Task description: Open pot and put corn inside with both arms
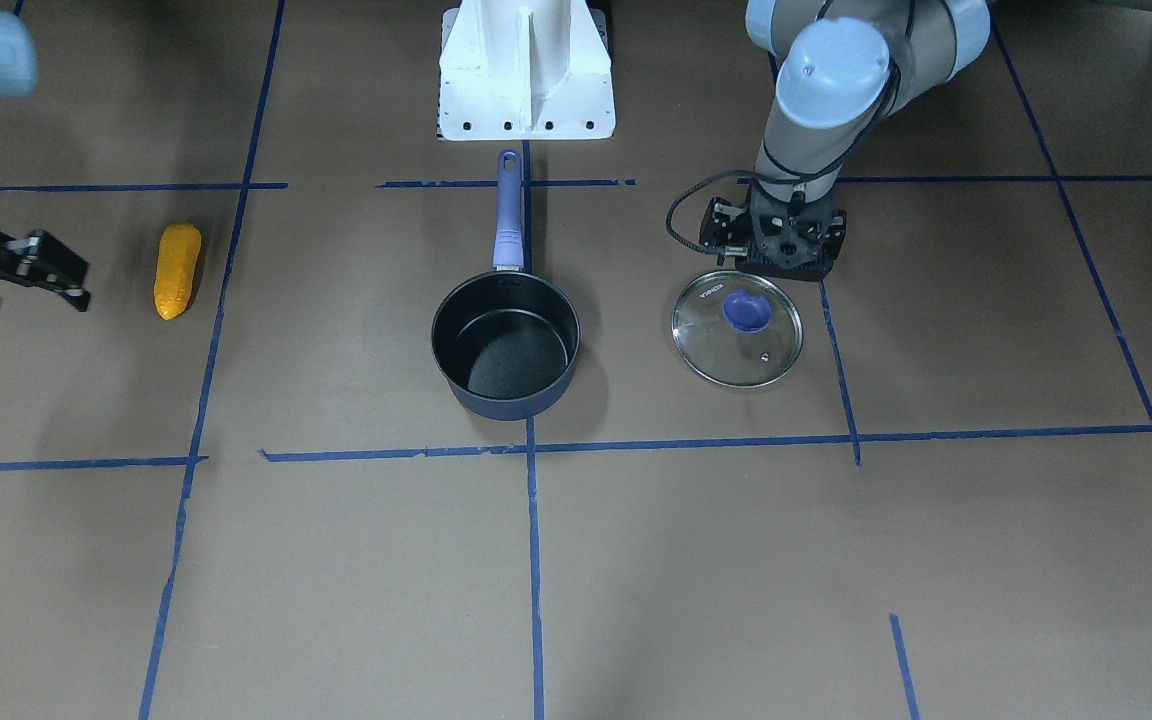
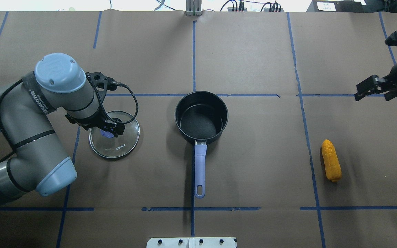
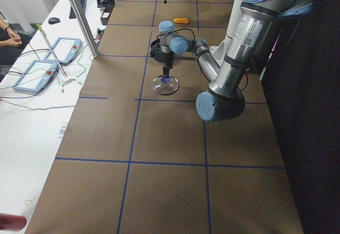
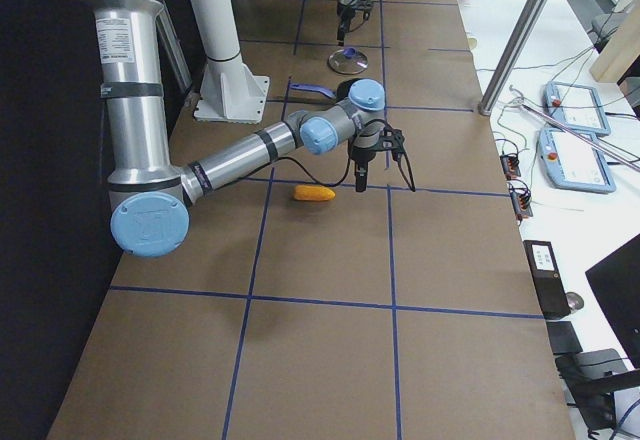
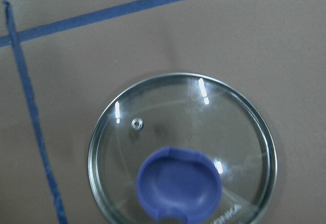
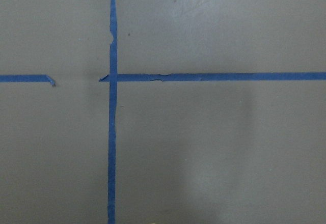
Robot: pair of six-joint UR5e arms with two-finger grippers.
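Observation:
The pot (image 1: 506, 345) stands open at the table's middle, empty, its purple-blue handle (image 2: 200, 168) pointing toward my base. Its glass lid (image 2: 122, 141) lies flat on the table to the pot's left in the overhead view. My left gripper (image 2: 110, 129) hovers just above the purple knob (image 5: 179, 183), which is free; the gripper looks open and holds nothing. The corn (image 2: 331, 160) lies on the table to the pot's right. My right gripper (image 2: 374, 88) looks open and empty, beyond the corn near the table's right end; its wrist view shows only tape lines.
My white base stand (image 1: 526, 75) sits behind the pot handle. Blue tape lines (image 1: 531, 445) mark a grid on the brown table cover. A side bench with tablets (image 3: 53, 53) and a metal pole (image 3: 79, 18) runs along the far edge.

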